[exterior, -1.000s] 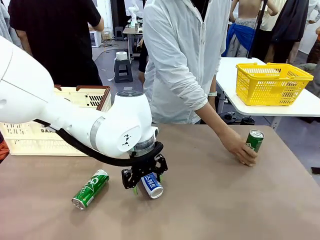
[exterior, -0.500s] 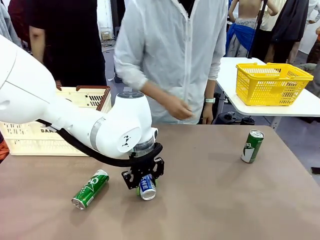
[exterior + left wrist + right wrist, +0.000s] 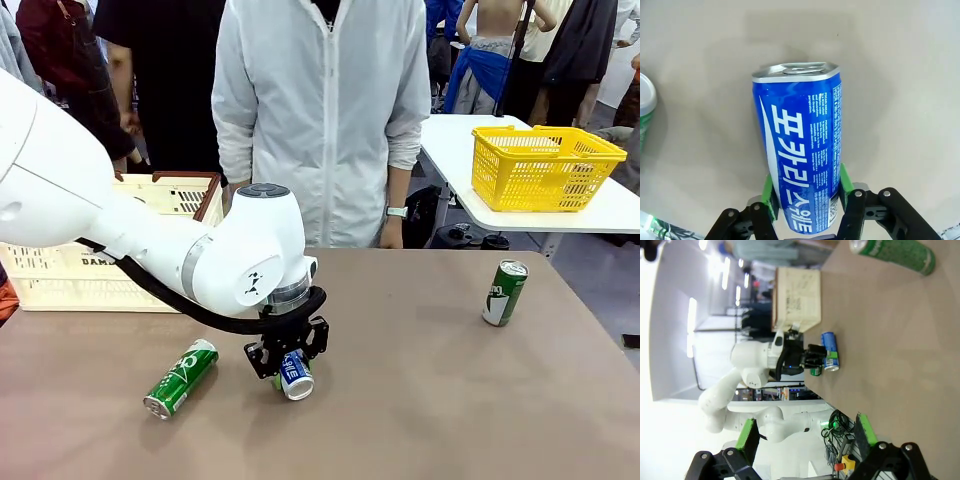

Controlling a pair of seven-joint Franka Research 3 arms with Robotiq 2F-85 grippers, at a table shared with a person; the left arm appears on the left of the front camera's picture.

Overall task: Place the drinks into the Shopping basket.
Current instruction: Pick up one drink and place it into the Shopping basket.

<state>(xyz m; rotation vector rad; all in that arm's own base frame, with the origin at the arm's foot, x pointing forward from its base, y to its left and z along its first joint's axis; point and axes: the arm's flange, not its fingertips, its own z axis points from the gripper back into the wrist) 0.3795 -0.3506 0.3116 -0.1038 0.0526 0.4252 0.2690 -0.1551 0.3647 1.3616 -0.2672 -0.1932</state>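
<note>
A blue and white drink can [image 3: 295, 376] lies on its side on the brown table [image 3: 430, 400], and my left gripper [image 3: 285, 372] is shut on it. In the left wrist view both green pads [image 3: 769, 187] press the sides of this can [image 3: 802, 150] near its base. A green can [image 3: 181, 377] lies on its side just to the left. Another green can [image 3: 503, 292] stands upright near the right edge. The cream Shopping basket [image 3: 60, 275] sits at the far left, behind my arm. My right gripper [image 3: 806, 430] hangs open with nothing in it, looking across the table at the upright green can [image 3: 895, 252].
A person in a white jacket [image 3: 320, 120] stands at the far edge, hands off the table. A yellow mesh basket [image 3: 545, 165] sits on a separate white table [image 3: 610, 210] at the back right. Other people stand farther behind.
My left gripper has closed on the blue can. The person let go of the upright green can at the right, drew the arm back and stood up.
</note>
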